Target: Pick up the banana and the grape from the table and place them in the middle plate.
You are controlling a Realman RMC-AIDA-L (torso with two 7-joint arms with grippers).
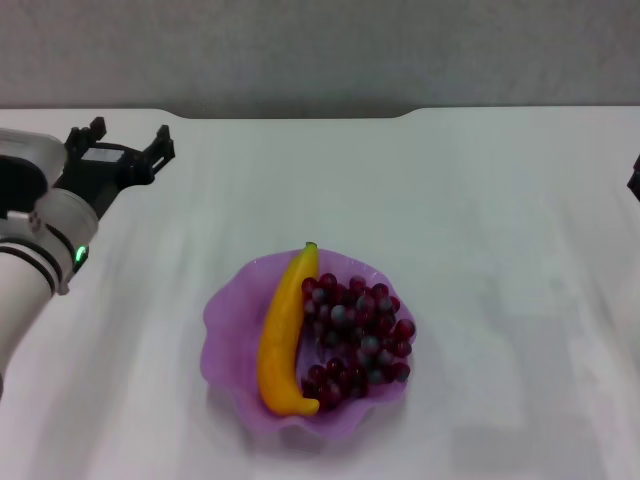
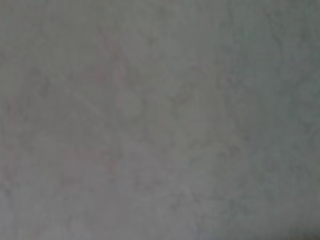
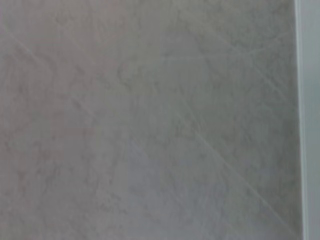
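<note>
A white surface (image 1: 480, 220) seen from above, with a grey wall behind it. The left gripper (image 1: 128, 140) hovers at the far left of the surface, its black fingers spread apart and holding nothing. Well away from that gripper, toward the near middle of the surface, sits the middle plate (image 1: 222, 335), a translucent purple dish with a wavy rim. The banana (image 1: 283, 335) lies inside it, on the side closer to the left gripper, its green tip pointing away from the robot. The grape (image 1: 358, 338) bunch lies in the same plate, touching the banana on its far side from that gripper. Of the right gripper (image 1: 634, 176) only a dark sliver shows at the right edge; whether it is open cannot be told. Both wrist views show only blurred grey.
</note>
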